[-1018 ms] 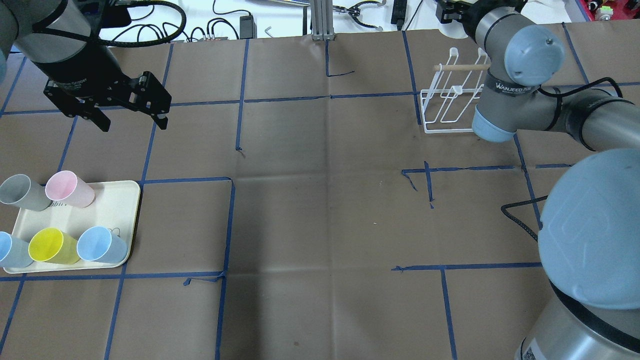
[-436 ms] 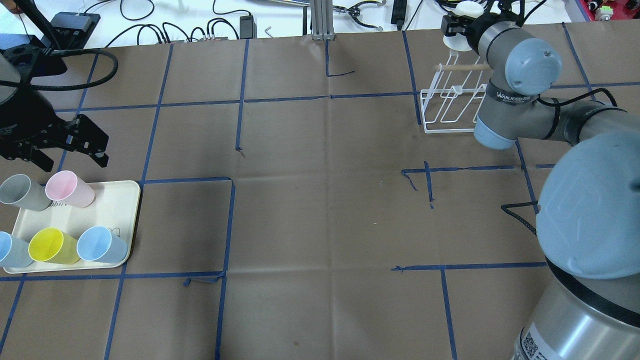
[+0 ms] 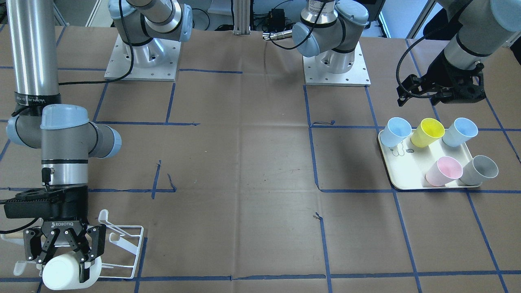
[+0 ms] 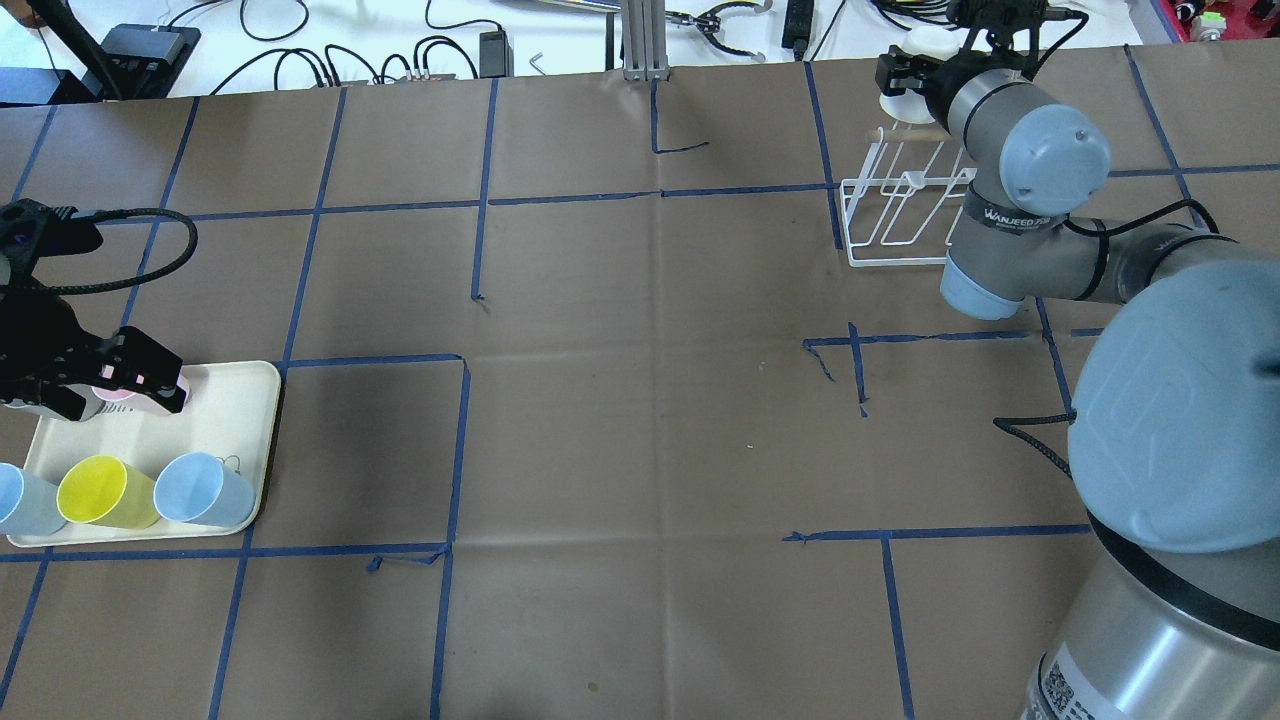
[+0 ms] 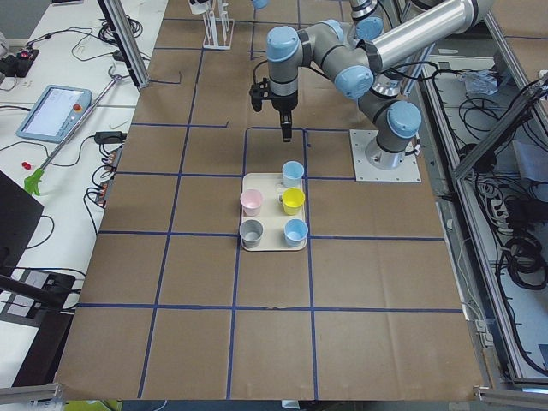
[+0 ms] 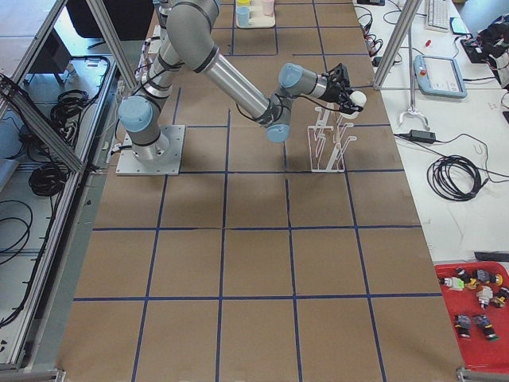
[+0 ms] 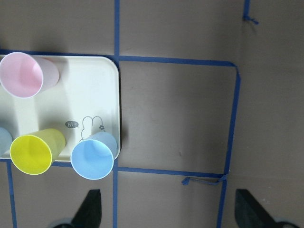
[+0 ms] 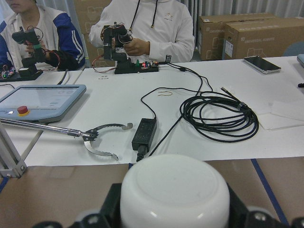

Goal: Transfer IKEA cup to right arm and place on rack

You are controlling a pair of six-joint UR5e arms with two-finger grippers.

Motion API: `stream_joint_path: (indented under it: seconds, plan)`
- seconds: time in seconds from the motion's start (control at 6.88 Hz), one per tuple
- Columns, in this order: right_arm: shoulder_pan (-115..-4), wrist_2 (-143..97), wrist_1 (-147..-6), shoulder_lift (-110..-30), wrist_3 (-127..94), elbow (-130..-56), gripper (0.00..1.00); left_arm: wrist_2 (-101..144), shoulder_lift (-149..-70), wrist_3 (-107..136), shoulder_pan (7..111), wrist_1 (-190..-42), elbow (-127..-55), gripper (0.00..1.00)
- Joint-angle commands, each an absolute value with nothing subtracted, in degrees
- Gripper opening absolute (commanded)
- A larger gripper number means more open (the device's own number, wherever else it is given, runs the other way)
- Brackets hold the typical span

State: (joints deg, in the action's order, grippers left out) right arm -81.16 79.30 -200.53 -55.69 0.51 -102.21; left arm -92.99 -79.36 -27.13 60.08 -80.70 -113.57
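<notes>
- My right gripper (image 3: 65, 260) is closed around the white cup (image 3: 61, 273), one finger on each side of its body, and holds it lying on its side.
- The cup hangs at the end of the rack (image 4: 900, 215) farthest from my base. I cannot tell whether it touches a peg.
- My left gripper (image 7: 171, 213) is spread wide with nothing in it, and hangs beside the cream tray (image 4: 235, 400).
- The tray carries a pink cup (image 3: 443, 171), a grey cup (image 3: 480, 170) and a yellow cup (image 3: 427, 132), with a blue cup (image 3: 397, 131) and a second blue cup (image 3: 460, 131) on either side of the yellow one.
- The table is covered in creased brown paper (image 4: 640, 420), marked into squares by blue tape (image 4: 458, 450) that is torn or curled at some corners.
- The rack stands on this paper near the far right corner, well apart from the tray at my left.
- Past the table edge runs a white bench (image 8: 142, 104) with a coil of black cable (image 8: 218, 116), a power adapter (image 8: 144, 133) and a teach pendant (image 8: 40, 99).
- Two people (image 8: 142, 28) sit behind the bench handling small devices, and cardboard boxes (image 8: 256, 31) are stacked beside them.
</notes>
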Motion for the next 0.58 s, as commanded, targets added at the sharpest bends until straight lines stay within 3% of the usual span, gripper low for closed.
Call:
stream_joint_path:
  seconds: [0.0,0.44]
  plan:
    - [-81.8,79.2,-200.5,-55.9,-2.6,-102.8,0.98,-92.9,-77.1,-28.2,59.4,-75.9,-119.1,0.99]
    - [-81.9,79.2,-200.0,-55.9,-3.1,-102.7,1.00,-93.0,-77.9,-31.3,59.2,-73.3,-121.7,0.98]
